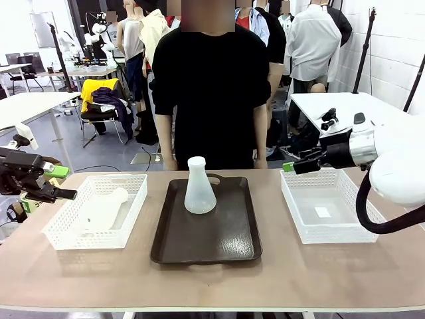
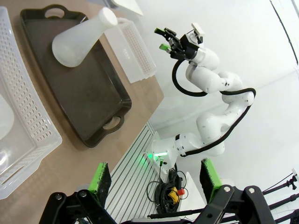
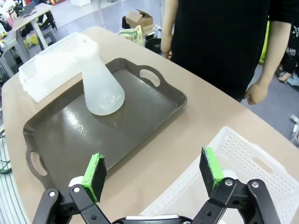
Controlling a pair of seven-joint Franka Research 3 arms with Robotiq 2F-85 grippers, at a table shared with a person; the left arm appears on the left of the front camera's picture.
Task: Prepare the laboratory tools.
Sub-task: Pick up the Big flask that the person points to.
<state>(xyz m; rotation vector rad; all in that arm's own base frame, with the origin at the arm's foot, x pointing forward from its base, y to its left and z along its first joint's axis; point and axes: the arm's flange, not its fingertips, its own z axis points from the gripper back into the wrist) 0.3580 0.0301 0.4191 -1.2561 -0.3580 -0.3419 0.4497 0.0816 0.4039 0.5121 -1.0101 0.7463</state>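
Note:
One frosted-white conical flask (image 1: 200, 187) stands upright at the back of the dark brown tray (image 1: 226, 242). It also appears in the left wrist view (image 2: 79, 38) and the right wrist view (image 3: 100, 86). A second flask (image 1: 106, 209) lies on its side in the left white mesh basket (image 1: 63, 229). My left gripper (image 1: 62, 183) hovers open, left of that basket and off the table's edge, with nothing between its green pads (image 2: 100, 179). My right gripper (image 1: 292, 166) hangs open above the far left corner of the right basket (image 1: 335, 232), also empty (image 3: 154, 175).
A person (image 1: 212, 86) in a black shirt stands at the far side behind the tray, arms down, one hand (image 3: 254, 93) near the table edge. The right basket (image 3: 247, 158) holds only a small white slip. The table's front strip (image 1: 212, 282) is bare.

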